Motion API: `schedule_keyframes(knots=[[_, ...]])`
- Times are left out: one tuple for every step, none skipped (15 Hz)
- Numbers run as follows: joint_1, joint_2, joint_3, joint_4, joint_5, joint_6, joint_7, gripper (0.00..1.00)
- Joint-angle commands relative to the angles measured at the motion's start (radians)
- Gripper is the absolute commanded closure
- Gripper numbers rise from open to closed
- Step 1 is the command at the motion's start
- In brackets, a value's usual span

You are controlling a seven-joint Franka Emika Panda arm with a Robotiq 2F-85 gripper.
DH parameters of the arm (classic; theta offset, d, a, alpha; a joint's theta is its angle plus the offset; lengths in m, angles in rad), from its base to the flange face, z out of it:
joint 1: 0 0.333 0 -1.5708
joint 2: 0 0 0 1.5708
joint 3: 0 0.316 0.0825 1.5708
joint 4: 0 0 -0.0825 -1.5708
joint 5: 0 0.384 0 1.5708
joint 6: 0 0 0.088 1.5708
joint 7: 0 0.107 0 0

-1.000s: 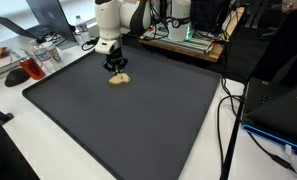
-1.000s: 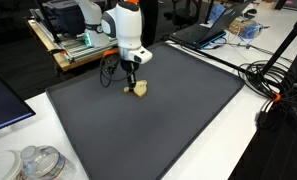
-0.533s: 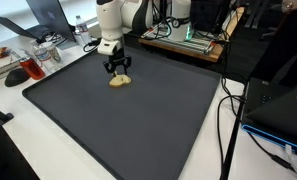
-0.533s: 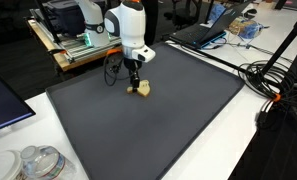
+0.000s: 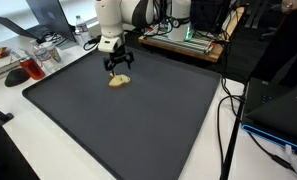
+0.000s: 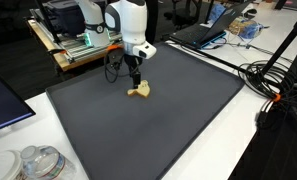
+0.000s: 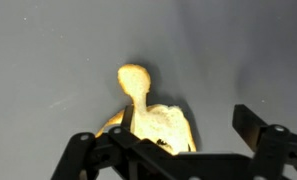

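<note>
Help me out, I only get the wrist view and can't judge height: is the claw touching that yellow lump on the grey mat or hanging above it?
Observer: Above it. In both exterior views the claw stands open just over the yellow lump, its tips seemingly apart from it.
Operator: Where on the mat is it?
Observer: Near the edge of the mat on the robot's side; most of the mat stretches away from it.
Operator: What is nearest beyond that edge?
Observer: A wooden bench with electronics, behind the robot and off the mat.
</note>
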Motion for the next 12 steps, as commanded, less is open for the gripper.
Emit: schedule_keyframes(knots=[[-0.016, -0.047, 0.018, -0.01, 0.036, -0.042, -0.029, 0.0], [-0.008, -0.047, 0.007, 0.01, 0.035, -0.063, -0.006, 0.0], [-0.01, -0.047, 0.004, 0.032, 0.049, -0.084, 0.006, 0.0], [-0.011, -0.047, -0.003, 0.055, 0.066, -0.11, 0.028, 0.0], [-0.029, -0.047, 0.014, 0.081, 0.116, -0.157, 0.012, 0.0], [-0.033, -0.045, 0.01, 0.112, 0.155, -0.197, 0.033, 0.0], [-0.037, -0.04, 0.005, 0.145, 0.185, -0.234, 0.037, 0.0], [-0.02, -0.029, -0.026, 0.18, 0.166, -0.258, 0.085, 0.0], [-0.038, -0.023, -0.012, 0.211, 0.202, -0.292, 0.051, 0.0], [-0.048, -0.016, -0.012, 0.245, 0.223, -0.327, 0.042, 0.0], [-0.053, -0.008, -0.016, 0.274, 0.235, -0.357, 0.037, 0.0], [-0.067, 0.003, -0.012, 0.303, 0.255, -0.382, 0.009, 0.0]])
